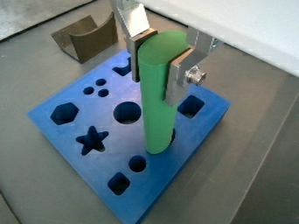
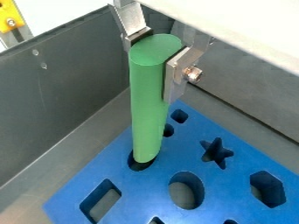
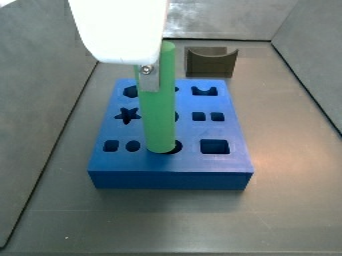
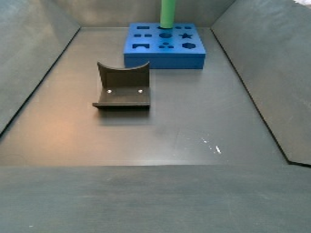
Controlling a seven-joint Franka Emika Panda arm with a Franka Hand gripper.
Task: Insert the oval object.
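Observation:
The oval object, a long bright green peg [image 1: 158, 96], stands upright between my gripper's [image 1: 158, 57] silver fingers, which are shut on its upper end. Its lower end is just over a hole of the blue block [image 1: 70, 131]. The other wrist view shows the same grip [image 2: 155, 54] on the peg [image 2: 147, 105], with its foot just over a hole near the block's [image 2: 222, 188] edge. In a side view the peg [image 3: 160, 105] is over the block [image 3: 174, 165] under the white gripper [image 3: 155, 72]. Another side view shows peg [image 4: 168, 13] and block [image 4: 165, 50] far back; the gripper is out of frame.
A dark grey curved block [image 4: 123, 86] lies on the grey floor in front of the blue block; it also shows in a wrist view [image 1: 84, 37] and in a side view [image 3: 209, 60]. The blue block has several other shaped holes. Grey walls enclose the floor.

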